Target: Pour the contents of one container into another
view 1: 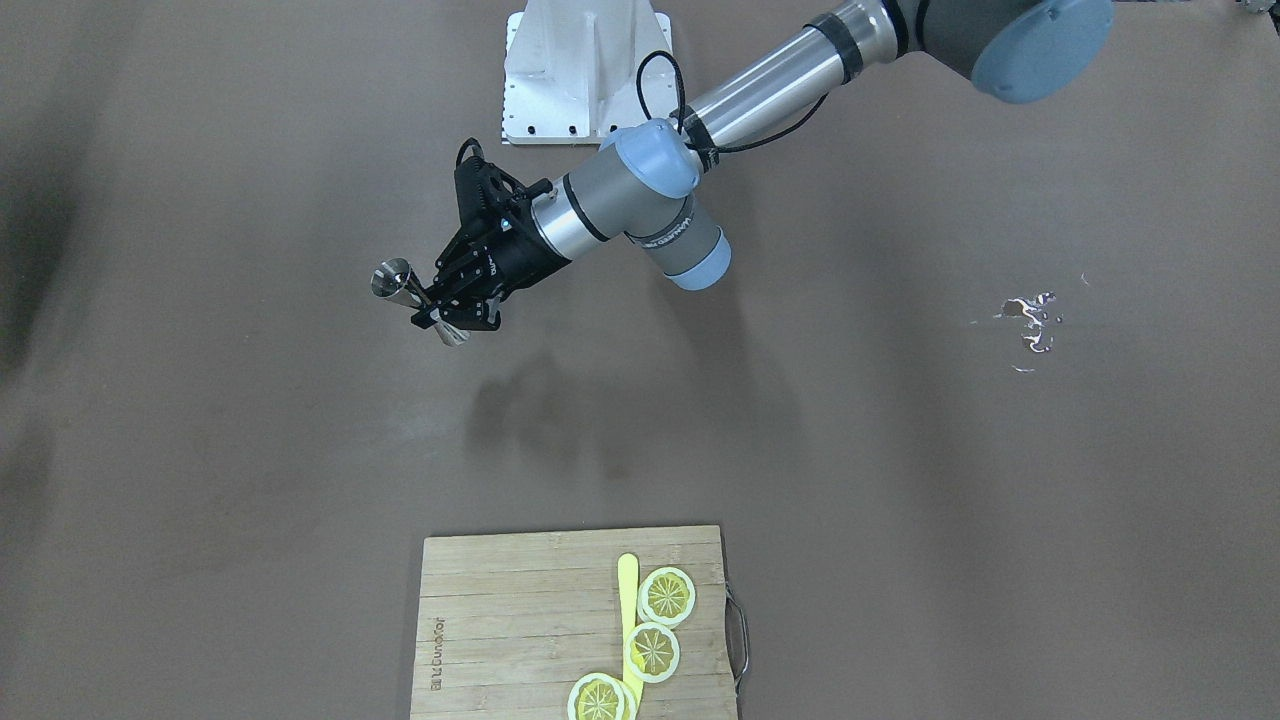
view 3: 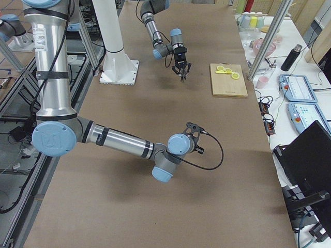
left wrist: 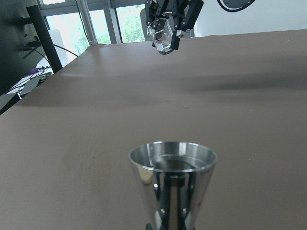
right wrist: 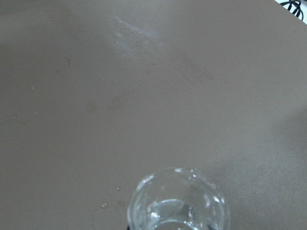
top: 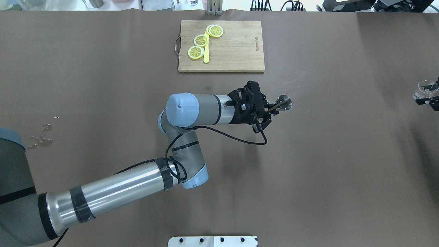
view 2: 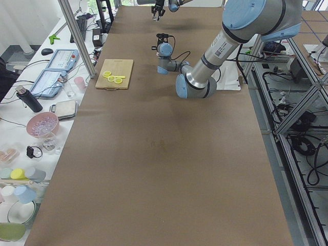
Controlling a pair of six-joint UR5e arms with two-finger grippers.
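Observation:
A small steel jigger (view 1: 393, 281) is held above the brown table, wide mouth outward, with my left gripper (view 1: 437, 312) shut on its narrow waist. In the overhead view the jigger (top: 285, 103) sits just beyond the left gripper (top: 273, 109), right of the table's middle. The left wrist view shows the jigger (left wrist: 173, 181) upright and close; I cannot tell how full it is. Far off, my right gripper (left wrist: 166, 42) is shut on a clear glass cup (left wrist: 161, 34), raised off the table. That cup (right wrist: 178, 205) fills the bottom of the right wrist view and sits at the overhead view's right edge (top: 424, 88).
A wooden cutting board (top: 236, 51) with four lemon slices (top: 201, 40) and a yellow stick lies at the table's far side. A small wet spill (top: 41, 135) marks the table on my left. The robot's white base (view 1: 587, 70) stands behind.

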